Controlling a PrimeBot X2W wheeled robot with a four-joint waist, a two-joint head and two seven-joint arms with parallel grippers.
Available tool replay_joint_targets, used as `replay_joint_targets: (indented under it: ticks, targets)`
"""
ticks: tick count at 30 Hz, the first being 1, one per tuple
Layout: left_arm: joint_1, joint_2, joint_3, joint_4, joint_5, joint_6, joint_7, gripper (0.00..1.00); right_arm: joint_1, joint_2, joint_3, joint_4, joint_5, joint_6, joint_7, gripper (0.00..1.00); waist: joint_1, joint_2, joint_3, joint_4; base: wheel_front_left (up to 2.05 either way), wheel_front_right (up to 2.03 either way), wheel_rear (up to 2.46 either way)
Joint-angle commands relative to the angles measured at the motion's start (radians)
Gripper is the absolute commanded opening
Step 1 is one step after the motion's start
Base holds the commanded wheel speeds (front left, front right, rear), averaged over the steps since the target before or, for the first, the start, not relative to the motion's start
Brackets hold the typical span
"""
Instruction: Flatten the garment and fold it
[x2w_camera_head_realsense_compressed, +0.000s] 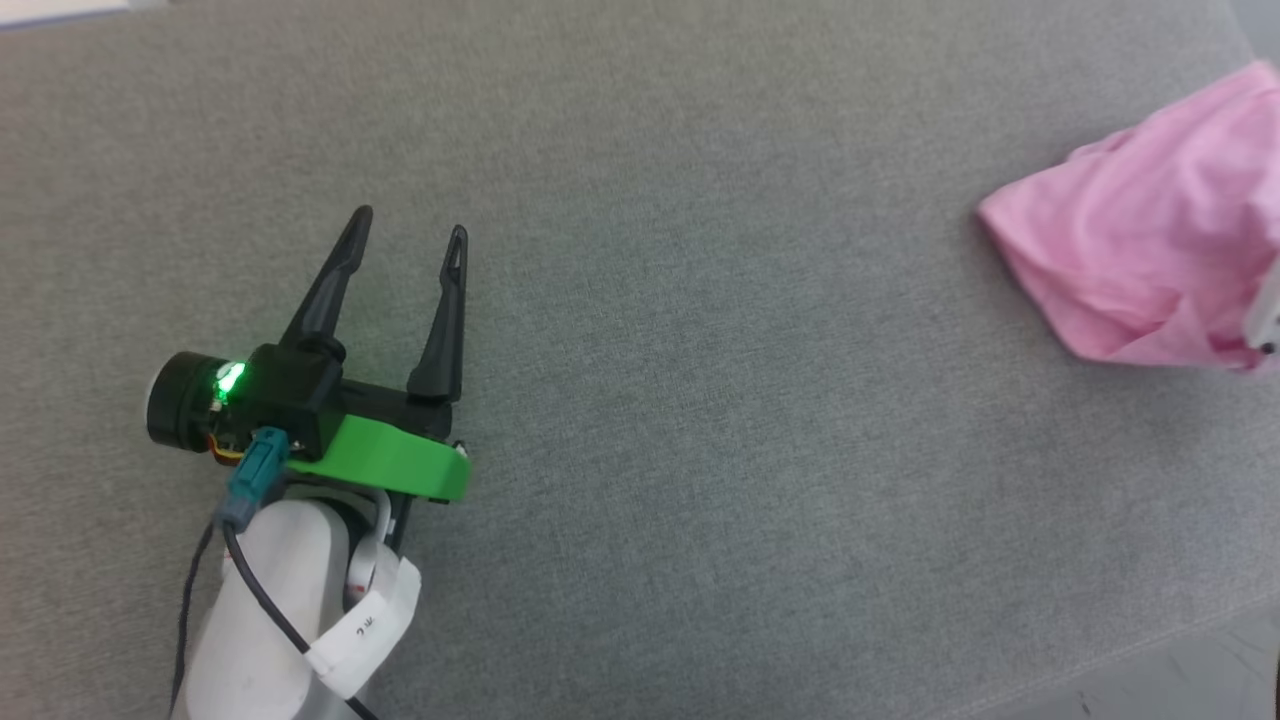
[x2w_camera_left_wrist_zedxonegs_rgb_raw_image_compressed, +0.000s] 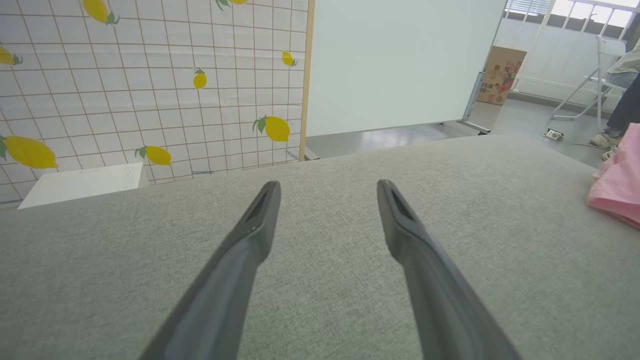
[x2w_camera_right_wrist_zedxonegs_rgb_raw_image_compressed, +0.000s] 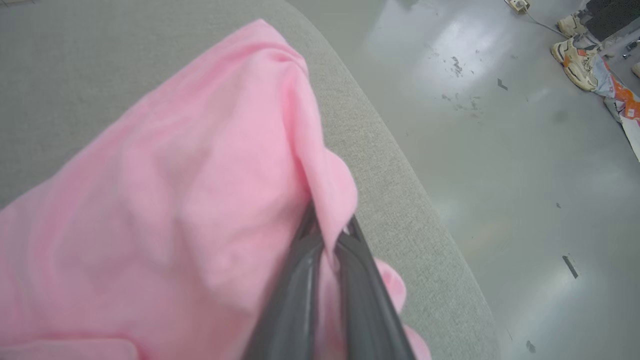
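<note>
The pink garment (x2w_camera_head_realsense_compressed: 1150, 270) is bunched up at the right edge of the grey padded surface (x2w_camera_head_realsense_compressed: 700, 350). In the right wrist view my right gripper (x2w_camera_right_wrist_zedxonegs_rgb_raw_image_compressed: 330, 227) is shut on a fold of the garment (x2w_camera_right_wrist_zedxonegs_rgb_raw_image_compressed: 175, 210), which drapes over its dark fingers (x2w_camera_right_wrist_zedxonegs_rgb_raw_image_compressed: 295, 300). My left gripper (x2w_camera_head_realsense_compressed: 410, 225) hovers open over bare grey cloth at the lower left, far from the garment. In the left wrist view its two fingers (x2w_camera_left_wrist_zedxonegs_rgb_raw_image_compressed: 240, 260) spread wide with nothing between them, and the garment (x2w_camera_left_wrist_zedxonegs_rgb_raw_image_compressed: 617, 185) shows at the right edge.
The grey surface ends in a rounded edge (x2w_camera_right_wrist_zedxonegs_rgb_raw_image_compressed: 400, 200) close to the garment, with glossy floor (x2w_camera_right_wrist_zedxonegs_rgb_raw_image_compressed: 500, 125) beyond. A person's shoe (x2w_camera_right_wrist_zedxonegs_rgb_raw_image_compressed: 575, 30) is on the floor. A lemon-print wall (x2w_camera_left_wrist_zedxonegs_rgb_raw_image_compressed: 150, 75) and a white panel (x2w_camera_left_wrist_zedxonegs_rgb_raw_image_compressed: 400, 60) stand past the far edge.
</note>
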Motion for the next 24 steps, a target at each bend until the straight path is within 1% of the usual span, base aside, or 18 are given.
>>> replay_joint_targets:
  ticks: [1,4,7,8,9,10,14,18,21,24]
  targets:
    - [-0.016,0.017,0.002,-0.013,0.008,-0.003,0.008,1.0,-0.029,0.007,-0.054,0.011,-0.045,-0.002,-0.026,0.0,-0.0001,-0.0001,0.074,-0.022,0.0,0.0,0.0]
    - [-0.017,0.035,0.006,-0.033,0.009,-0.003,0.025,1.0,-0.058,0.026,-0.173,0.026,-0.151,-0.002,-0.068,0.0,-0.0001,-0.0001,0.09,-0.019,0.0,0.0,0.0]
    - [-0.013,0.044,0.009,-0.045,0.007,-0.002,0.034,1.0,-0.08,0.049,-0.229,0.045,-0.217,-0.002,-0.103,0.0,-0.0001,-0.0001,0.091,-0.018,0.0,0.0,0.0]
    - [-0.011,0.046,0.01,-0.047,0.005,-0.001,0.036,1.0,-0.085,0.051,-0.245,0.051,-0.243,-0.002,-0.114,0.04,-0.0001,-0.0001,0.089,-0.017,0.0,0.0,0.0]
    - [-0.009,0.046,0.009,-0.047,0.004,0.0,0.036,1.0,-0.087,0.05,-0.251,0.057,-0.266,-0.002,-0.121,0.56,-0.0001,-0.0001,0.084,-0.015,0.0,0.0,0.0]
    - [-0.006,0.044,0.009,-0.047,0.002,0.002,0.035,1.0,-0.088,0.047,-0.26,0.061,-0.294,-0.002,-0.129,1.0,-0.0001,-0.0001,0.076,-0.012,0.0,0.0,0.0]
    - [0.008,0.03,0.005,-0.035,-0.011,0.009,0.021,1.0,-0.076,0.03,-0.281,0.064,-0.377,-0.002,-0.145,1.0,-0.0001,-0.0001,0.03,0.004,0.0,0.0,0.0]
    - [0.029,0.007,0.002,-0.006,-0.03,0.016,-0.001,1.0,-0.043,0.025,-0.295,0.037,-0.417,-0.002,-0.182,1.0,-0.0001,-0.0001,-0.043,0.032,0.0,0.0,0.0]
    - [0.051,-0.014,-0.001,0.022,-0.046,0.017,-0.013,1.0,-0.01,0.032,-0.289,0.022,-0.396,-0.002,-0.227,1.0,-0.0001,-0.0001,-0.111,0.059,0.0,0.0,0.0]
    - [0.078,-0.034,-0.004,0.049,-0.064,0.02,-0.02,1.0,0.036,0.045,-0.235,0.013,-0.33,-0.002,-0.289,1.0,-0.0001,-0.0001,-0.178,0.09,0.0,0.0,0.0]
